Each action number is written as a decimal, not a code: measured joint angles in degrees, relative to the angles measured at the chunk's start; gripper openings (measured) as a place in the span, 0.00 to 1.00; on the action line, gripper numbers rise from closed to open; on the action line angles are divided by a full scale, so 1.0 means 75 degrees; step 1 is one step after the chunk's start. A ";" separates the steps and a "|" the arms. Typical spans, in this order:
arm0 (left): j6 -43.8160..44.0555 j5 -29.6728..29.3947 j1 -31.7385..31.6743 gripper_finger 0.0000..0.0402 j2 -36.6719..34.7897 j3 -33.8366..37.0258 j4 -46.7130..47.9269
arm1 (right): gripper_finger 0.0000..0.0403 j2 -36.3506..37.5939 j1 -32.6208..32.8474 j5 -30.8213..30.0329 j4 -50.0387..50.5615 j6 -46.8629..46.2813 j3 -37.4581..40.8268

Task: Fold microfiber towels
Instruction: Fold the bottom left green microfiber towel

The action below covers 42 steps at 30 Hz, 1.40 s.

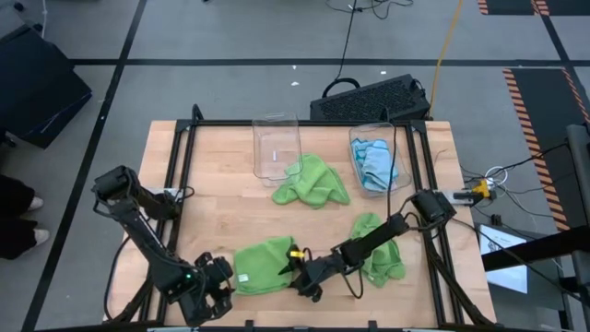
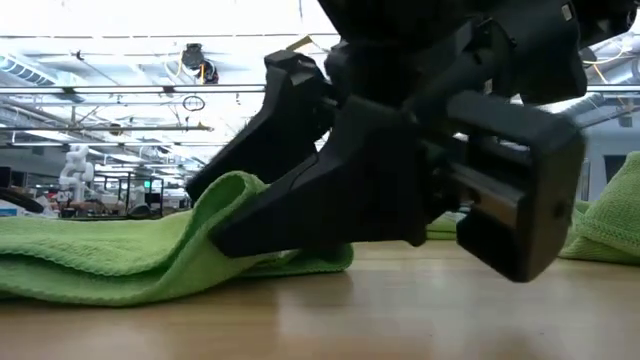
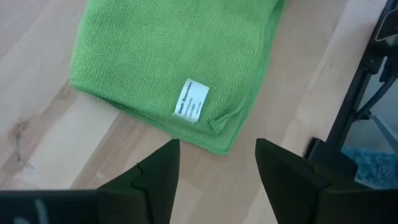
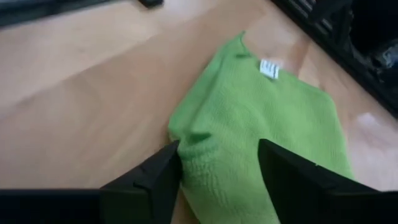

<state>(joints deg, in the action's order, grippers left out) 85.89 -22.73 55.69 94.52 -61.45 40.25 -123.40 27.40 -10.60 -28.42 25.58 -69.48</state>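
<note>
A folded lime green towel (image 1: 263, 266) lies flat on the table near its front edge, a white label (image 3: 191, 99) at one corner. My left gripper (image 1: 221, 278) stands open just off the towel's left end (image 3: 214, 177), touching nothing. My right gripper (image 1: 300, 270) is open, low at the towel's right end (image 4: 214, 180), with cloth between its fingers. Two more green towels lie crumpled, one mid-table (image 1: 313, 181) and one under my right arm (image 1: 380, 251). Light blue towels (image 1: 373, 164) sit in a clear bin. My right gripper has its open fingers on either side of the folded towel's right end (image 4: 214, 146), coming low and slanting from the table's right. One finger (image 2: 285, 225) lies against the cloth, which humps up (image 2: 230, 188) beside it. The rest of the towel lies on the table.
An empty clear bin (image 1: 277, 146) stands at the far middle, the bin holding the blue towels (image 1: 395, 180) to its right. A black frame (image 1: 184, 148) borders the wooden table. A dark keyboard-like case (image 1: 369, 97) sits beyond the far edge.
</note>
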 joint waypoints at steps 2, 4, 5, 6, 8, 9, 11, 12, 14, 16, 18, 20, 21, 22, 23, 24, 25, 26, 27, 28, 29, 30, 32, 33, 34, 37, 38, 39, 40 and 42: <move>0.0002 0.0000 0.0047 0.53 0.0000 0.0000 0.0000 | 0.45 0.0001 -0.0003 -0.0022 0.0130 -0.0049 -0.0002; 0.0003 -0.0017 0.0107 0.53 0.0000 0.0000 0.0001 | 0.38 0.0005 0.0009 -0.0015 0.0231 -0.0085 -0.0002; 0.0007 -0.0050 0.0138 0.53 0.0000 0.0000 0.0000 | 0.34 0.0015 0.0034 -0.0012 0.0243 -0.0073 -0.0002; 0.0008 -0.0098 0.0168 0.53 0.0000 0.0000 0.0000 | 0.30 0.0021 0.0061 -0.0007 0.0228 -0.0041 -0.0002; 0.0011 -0.0156 0.0247 0.53 0.0000 0.0000 -0.0006 | 0.23 0.0108 0.0132 0.0007 0.0276 0.0081 -0.0002; 0.0014 -0.0173 0.0284 0.53 0.0000 0.0000 -0.0019 | 0.19 0.0152 0.0164 0.0017 0.0260 0.0090 -0.0002; -0.0169 -0.0278 0.0350 0.53 0.0000 0.0000 -0.0152 | 0.13 0.0257 0.0210 0.0022 0.0229 0.0082 -0.0005; -0.0507 -0.0406 0.0373 0.53 0.0000 0.0000 -0.0333 | 0.10 0.0284 0.0224 0.0022 0.0238 0.0050 -0.0005; -0.1732 -0.0710 0.0416 0.55 0.0055 0.0000 -0.0918 | 0.05 0.0338 0.0236 0.0022 0.0277 -0.0122 -0.0005; -0.3301 -0.0911 0.0436 0.59 0.0242 0.0000 -0.1641 | 0.02 0.0350 0.0236 0.0025 0.0273 -0.0296 -0.0005; -0.4643 -0.0920 0.0396 0.64 0.0506 0.0000 -0.2246 | 0.01 0.0354 0.0233 0.0022 0.0277 -0.0354 -0.0005; -0.5498 -0.0804 0.0285 0.70 0.0807 -0.0003 -0.2579 | 0.02 0.0354 0.0235 0.0024 0.0284 -0.0369 -0.0005; -0.5855 -0.0765 0.0226 0.72 0.0971 -0.0003 -0.2621 | 0.02 0.0354 0.0236 0.0024 0.0284 -0.0378 -0.0005; -0.6188 -0.0756 0.0173 0.73 0.1132 -0.0003 -0.2577 | 0.02 0.0354 0.0236 0.0023 0.0281 -0.0424 -0.0005; -0.6456 -0.0751 0.0097 0.74 0.1272 -0.0003 -0.2506 | 0.01 0.0354 0.0236 0.0024 0.0281 -0.0503 -0.0005; -0.6650 -0.0748 0.0015 0.74 0.1430 -0.0003 -0.2469 | 0.01 0.0354 0.0233 0.0022 0.0284 -0.0577 -0.0005; -0.6804 -0.0751 -0.0068 0.74 0.1553 -0.0003 -0.2420 | 0.01 0.0354 0.0233 0.0022 0.0284 -0.0632 -0.0005; -0.6856 -0.0761 -0.0144 0.73 0.1657 -0.0003 -0.2307 | 0.01 0.0354 0.0233 0.0022 0.0284 -0.0664 -0.0005; -0.6846 -0.0751 -0.0242 0.71 0.1725 0.0000 -0.2184 | 0.01 0.0354 0.0233 0.0025 0.0284 -0.0697 -0.0005; -0.6797 -0.0690 -0.0341 0.69 0.1800 0.0000 -0.2145 | 0.01 0.0354 0.0236 0.0025 0.0285 -0.0711 -0.0005; -0.6770 -0.0556 -0.0437 0.66 0.1851 0.0000 -0.2170 | 0.01 0.0354 0.0236 0.0025 0.0299 -0.0717 -0.0005; -0.6772 -0.0382 -0.0503 0.63 0.1855 -0.0013 -0.2194 | 0.01 0.0354 0.0245 0.0022 0.0305 -0.0723 -0.0002; -0.6757 -0.0228 -0.0589 0.57 0.1864 -0.0012 -0.2265 | 0.01 0.0354 0.0259 0.0022 0.0313 -0.0845 -0.0002; -0.6750 -0.0136 -0.0624 0.54 0.1862 -0.0012 -0.2274 | 0.01 0.0358 0.0262 0.0025 0.0335 -0.0943 -0.0002; -0.6724 -0.0070 -0.0643 0.51 0.1853 -0.0012 -0.2291 | 0.01 0.0372 0.0265 0.0025 0.0368 -0.1033 -0.0002; -0.6757 0.0110 -0.0650 0.42 0.1804 -0.0006 -0.2207 | 0.01 0.0386 0.0262 0.0025 0.0370 -0.1141 -0.0002; -0.6754 0.0182 -0.0651 0.38 0.1804 -0.0006 -0.2206 | 0.01 0.0386 0.0261 0.0022 0.0369 -0.1139 -0.0002; -0.6751 0.0231 -0.0651 0.35 0.1799 -0.0006 -0.2206 | 0.01 0.0386 0.0259 0.0022 0.0369 -0.1138 -0.0001; -0.6758 0.0285 -0.0651 0.32 0.1798 -0.0006 -0.2203 | 0.01 0.0386 0.0259 0.0024 0.0368 -0.1151 -0.0002; -0.6834 0.0384 -0.0663 0.25 0.1795 -0.0006 -0.2192 | 0.01 0.0386 0.0262 0.0025 0.0340 -0.1209 -0.0002</move>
<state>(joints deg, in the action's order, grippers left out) 34.64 -19.85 50.71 107.98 -61.49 23.81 -120.51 29.36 -10.41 -25.87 16.51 -69.49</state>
